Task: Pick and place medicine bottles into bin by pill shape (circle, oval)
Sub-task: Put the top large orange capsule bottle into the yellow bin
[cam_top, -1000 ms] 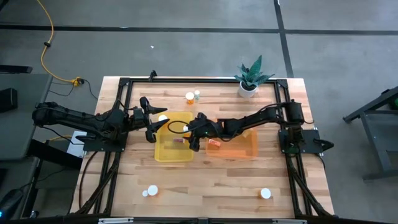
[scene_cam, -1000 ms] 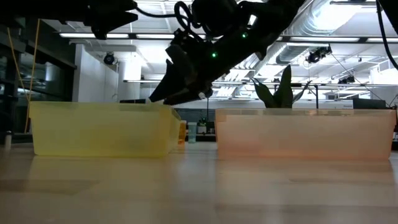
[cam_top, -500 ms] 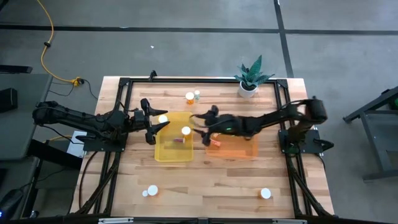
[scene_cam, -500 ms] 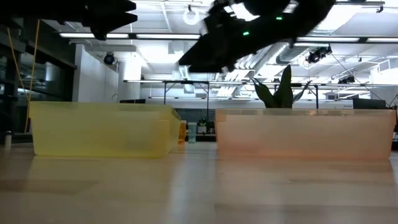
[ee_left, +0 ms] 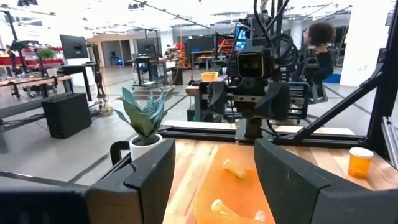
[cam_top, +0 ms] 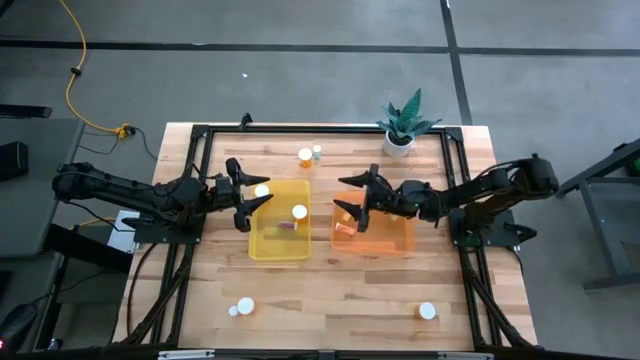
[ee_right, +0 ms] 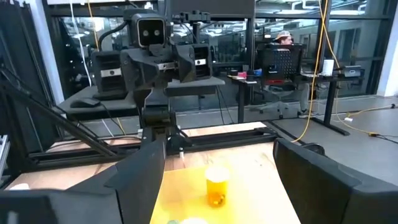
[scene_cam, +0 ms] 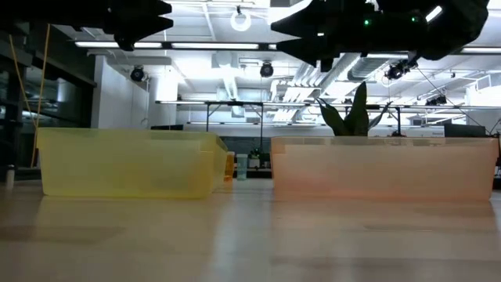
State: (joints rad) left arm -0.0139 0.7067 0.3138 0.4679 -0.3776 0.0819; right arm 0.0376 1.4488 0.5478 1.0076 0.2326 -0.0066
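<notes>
The right gripper [cam_top: 352, 203], fingers spread wide and empty, is now drawn back from the yellow bin [cam_top: 279, 234] to the orange bin [cam_top: 374, 236], so 1 amber bottle [cam_top: 299, 211] is judged delivered.

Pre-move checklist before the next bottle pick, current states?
1. Right pincer empty and open: ok.
2. Left pincer open, waiting at the yellow bin's left edge: ok.
3. Dropped bottle upright inside the yellow bin: ok.
4. Orange bin sits beside the yellow bin, apart: ok.
5. Loose bottles left at the table's front: front left and front right, ok.
6. Pill shape in those bottles: cannot tell.
</notes>
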